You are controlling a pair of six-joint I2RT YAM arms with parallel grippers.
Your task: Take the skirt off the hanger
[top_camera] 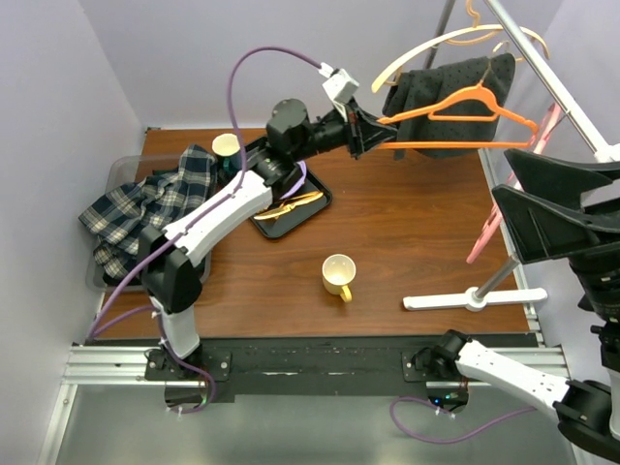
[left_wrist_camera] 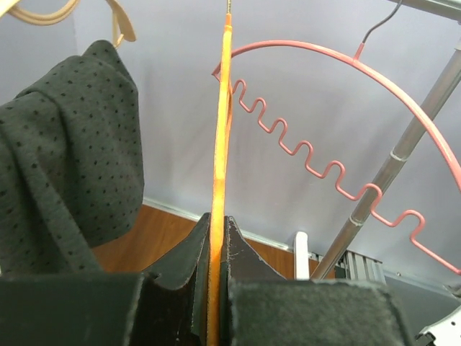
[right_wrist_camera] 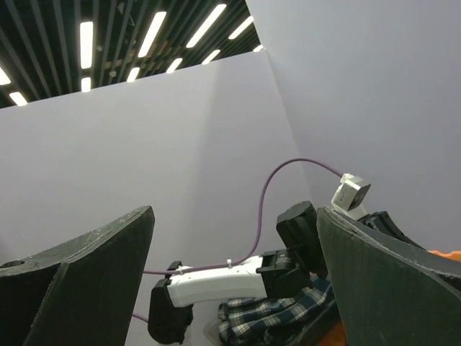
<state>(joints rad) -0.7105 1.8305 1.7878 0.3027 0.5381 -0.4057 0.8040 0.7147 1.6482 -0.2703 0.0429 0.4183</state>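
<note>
The left claw (top_camera: 373,133) is clamped tight on the near tip of the orange hanger (left_wrist_camera: 220,144), which sits edge-on between the jaws. The skirt (top_camera: 426,92) (dark grey, little dots) hangs up on the rack (left_wrist_camera: 400,155) above the far right of the bench (top_camera: 407,232), bunched just beside that tip. I can't tell if it's draped on the orange one or on the cream hanger (left_wrist_camera: 122,21) above. The hanger's long axis runs straight away from the left claw, across toward the right arm. The right claw (top_camera: 504,174) is spread wide and empty, off the hanger's far end, clear of the cloth. My guess: left shifts the orange hanger over and then lets go, right stays where it is.
</note>
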